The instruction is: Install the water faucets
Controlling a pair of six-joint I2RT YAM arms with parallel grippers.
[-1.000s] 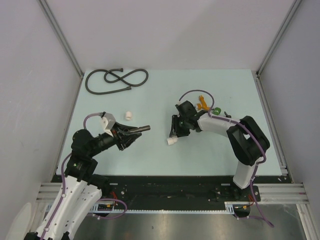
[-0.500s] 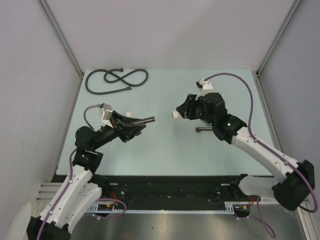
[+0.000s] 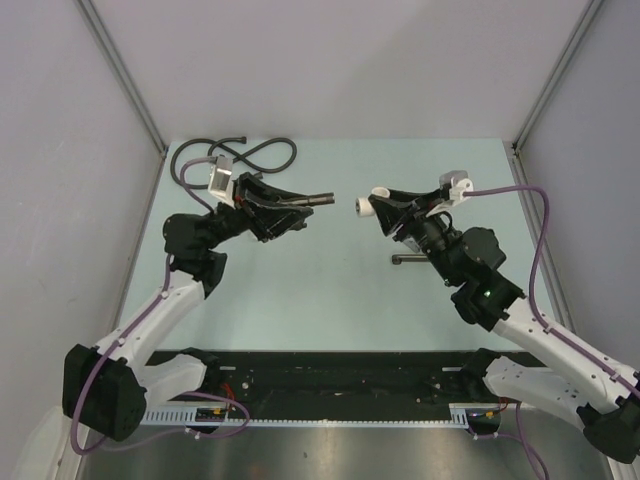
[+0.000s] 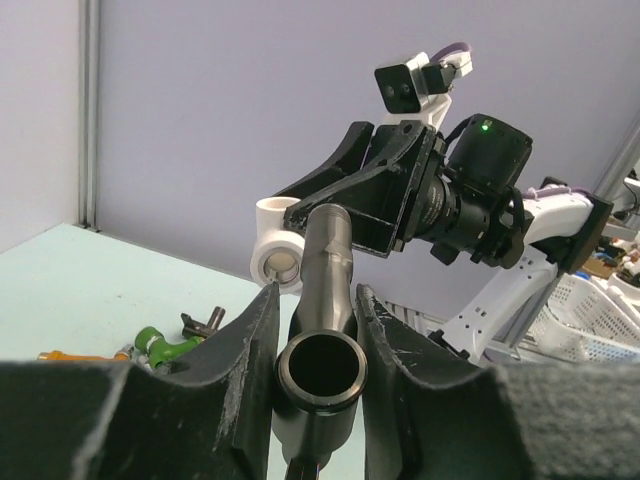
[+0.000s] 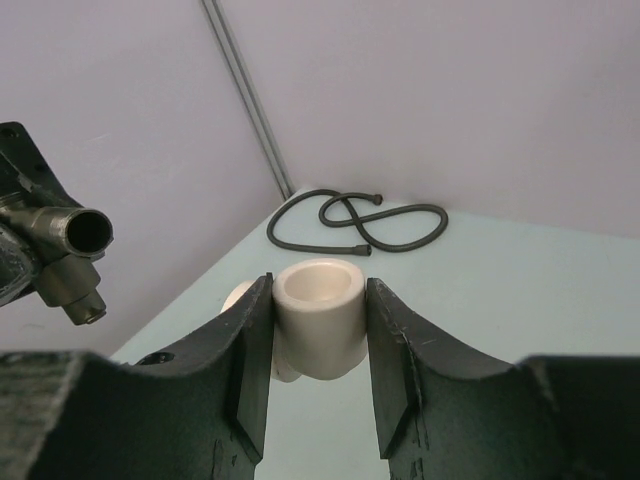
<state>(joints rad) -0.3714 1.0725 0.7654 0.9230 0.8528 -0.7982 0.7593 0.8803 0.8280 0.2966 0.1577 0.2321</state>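
Both arms have risen and reached toward the upper part of the top view since half a second ago, so the faucet [image 3: 314, 200] now sits in the upper middle of the frame, held off the table with its threaded end pointing right. Its thick body is pinched between the fingers of the left gripper [image 3: 283, 207], which is closed firmly on it. Just right of that end, near but not touching, is a white fitting [image 3: 362, 205], clamped between the fingers of the right gripper [image 3: 382, 209]. In the right wrist view its open mouth is at the top. A second faucet [image 3: 403, 259] lies flat on the table [image 3: 300, 300] at the middle right, with its right end hidden under the right arm. The table is pale mint green and is closed in by plain grey-lilac walls [image 3: 330, 60] with aluminium posts [image 3: 122, 75] in the back corners. A black rail [image 3: 330, 366] runs along the lower edge. A black hose [image 3: 290, 148] lies coiled at the upper left, and the camera on the left wrist covers a part of it. In the left wrist view a green piece [image 4: 160, 343] and an orange piece [image 4: 80, 354] lie on the table at the lower left, and a white basket [image 4: 590, 322] stands outside at the right edge.
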